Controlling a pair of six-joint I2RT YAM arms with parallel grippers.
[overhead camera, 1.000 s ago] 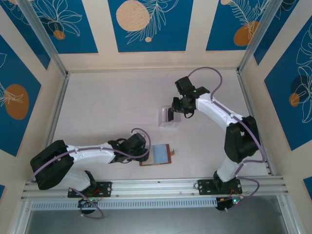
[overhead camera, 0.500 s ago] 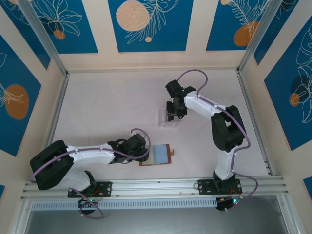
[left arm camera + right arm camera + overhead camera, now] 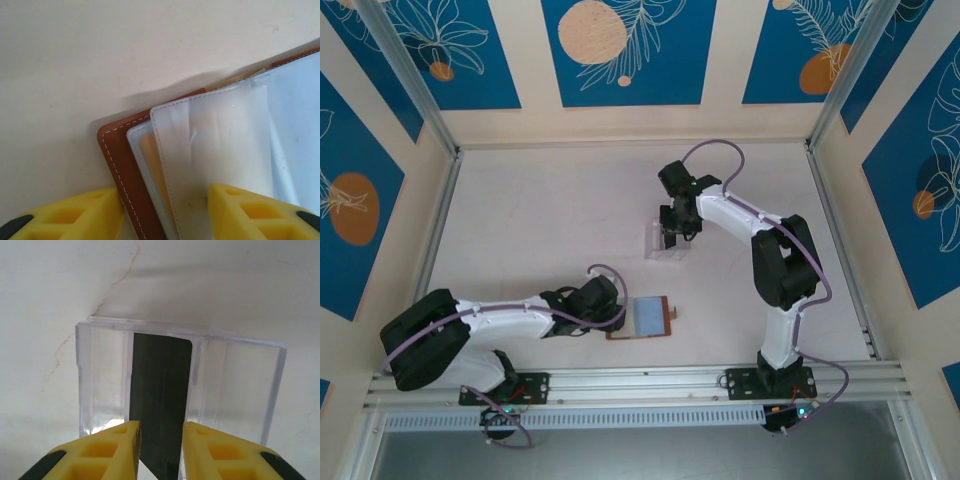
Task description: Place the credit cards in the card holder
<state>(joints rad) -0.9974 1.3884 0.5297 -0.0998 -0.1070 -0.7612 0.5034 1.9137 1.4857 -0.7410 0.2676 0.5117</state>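
Observation:
The card holder [image 3: 645, 317], a brown leather wallet, lies open near the front of the table, pale pockets up. My left gripper [image 3: 609, 309] is at its left edge. In the left wrist view the left gripper [image 3: 165, 192] is open and straddles the card holder's stitched brown edge [image 3: 120, 160]; one finger lies over the pale pocket [image 3: 215, 140]. Farther back, my right gripper [image 3: 670, 232] reaches into the clear stand [image 3: 660, 249]. In the right wrist view a dark credit card [image 3: 160, 385] stands in the stand's middle slot [image 3: 100, 380], with the right gripper [image 3: 161, 427] part open astride it.
Aluminium rails run along the table's front edge [image 3: 640, 380] and up both sides. Patterned blue walls close in the back and sides. The bare pale tabletop [image 3: 540, 220] stretches between the stand and the left wall.
The right arm has swung left and down onto the clear stand, and its fingers are part open astride the dark card. The left arm and the card holder have stayed still.

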